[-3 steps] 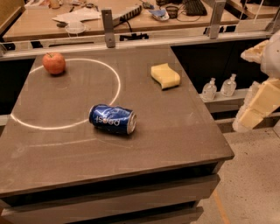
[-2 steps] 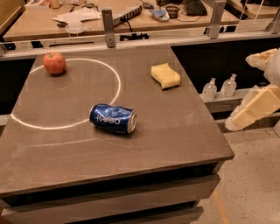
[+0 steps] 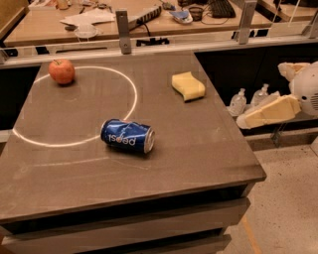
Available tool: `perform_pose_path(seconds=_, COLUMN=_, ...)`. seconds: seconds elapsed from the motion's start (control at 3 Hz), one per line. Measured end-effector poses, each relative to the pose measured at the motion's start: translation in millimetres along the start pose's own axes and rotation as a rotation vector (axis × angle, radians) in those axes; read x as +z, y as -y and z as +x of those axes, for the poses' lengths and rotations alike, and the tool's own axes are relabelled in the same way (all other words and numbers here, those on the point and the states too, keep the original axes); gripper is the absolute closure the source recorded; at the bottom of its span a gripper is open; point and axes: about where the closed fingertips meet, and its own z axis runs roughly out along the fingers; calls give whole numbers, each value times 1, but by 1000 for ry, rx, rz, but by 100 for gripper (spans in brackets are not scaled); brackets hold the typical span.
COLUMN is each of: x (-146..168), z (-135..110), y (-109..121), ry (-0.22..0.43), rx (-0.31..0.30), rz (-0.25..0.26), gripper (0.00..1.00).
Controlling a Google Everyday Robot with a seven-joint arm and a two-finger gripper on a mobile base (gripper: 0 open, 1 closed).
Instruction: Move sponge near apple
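Yellow sponge (image 3: pixel 188 86), red apple (image 3: pixel 61 71), blue can (image 3: pixel 127 135) marked "pepsi": you have one of each on the table (image 3: pixel 198 149). Your gripper (image 3: pixel 262 94) hangs beyond the table edge, fingers apart, holding nothing.

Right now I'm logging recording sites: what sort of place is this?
Likely an office or lab: a desk strewn with papers and a keyboard stands behind the dark table, which bears a white marked circle. The end effector hangs past the table's right edge, near small bottles.

End effector (image 3: pixel 262 95) partly cut by right edge.
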Motion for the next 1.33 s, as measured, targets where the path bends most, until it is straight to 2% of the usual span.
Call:
perform_pose_path(seconds=0.33, x=6, z=-5, y=13, ry=29, rx=9, rz=40, gripper=0)
perform_pose_path(seconds=0.67, x=8, z=-6, y=12, ry=32, rx=10, rz=35, gripper=0)
perform_pose_path(seconds=1.0, x=30, z=-8, y=15, ry=50, rx=48, rz=61, gripper=0)
perform_pose_path(seconds=1.33, x=82, z=-12, y=23, ry=73, rx=118, rz=128, gripper=0)
